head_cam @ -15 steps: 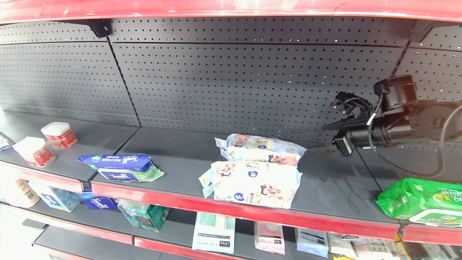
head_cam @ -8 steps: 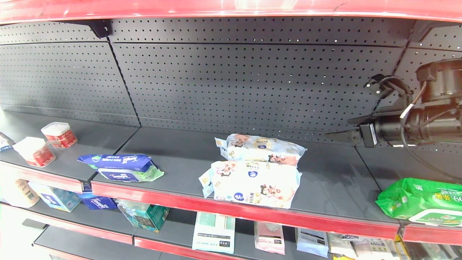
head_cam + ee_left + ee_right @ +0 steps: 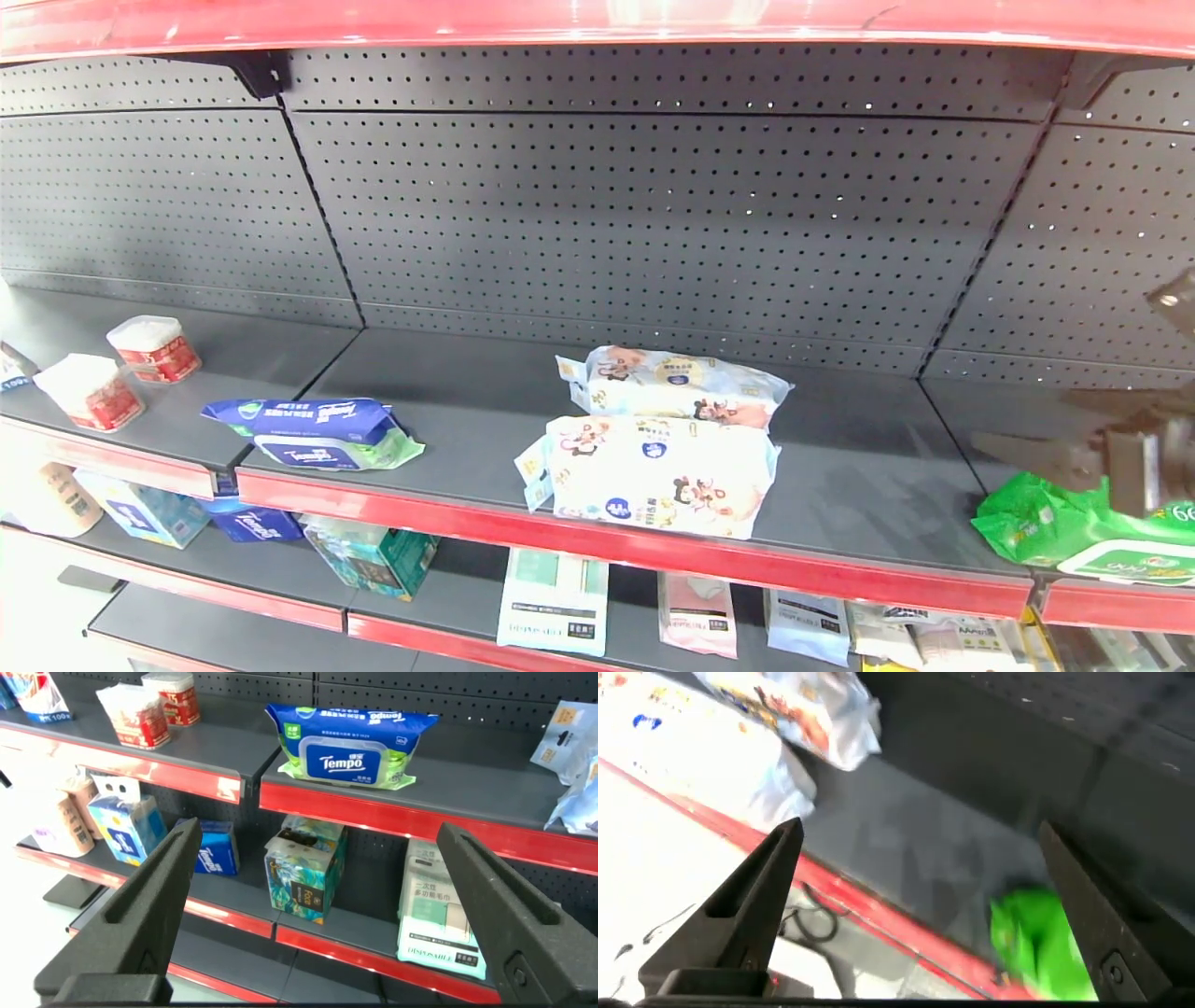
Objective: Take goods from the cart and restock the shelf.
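Observation:
Two white cartoon-print packs lie on the middle shelf [image 3: 859,476], one at the front [image 3: 658,471] and one behind it [image 3: 677,385]. My right gripper [image 3: 1027,425] is a blur at the far right, low over the green pack [image 3: 1074,532]. In the right wrist view it [image 3: 920,831] stands open and holds nothing, with a white pack [image 3: 799,714] and the green pack [image 3: 1036,943] beyond it. My left gripper [image 3: 318,831] is open and holds nothing, below and in front of the blue-and-green wipes pack [image 3: 350,751].
Two red-labelled tubs [image 3: 121,369] stand on the shelf's left part, beside the blue wipes pack [image 3: 313,431]. Boxes and packets [image 3: 551,597] stand on the lower shelf. A red rail [image 3: 635,546] edges the shelf; a pegboard wall [image 3: 653,215] backs it.
My right arm has drawn back from the pegboard, moving right and down to the edge of the head view, now blurred above the green pack. The goods have not moved.

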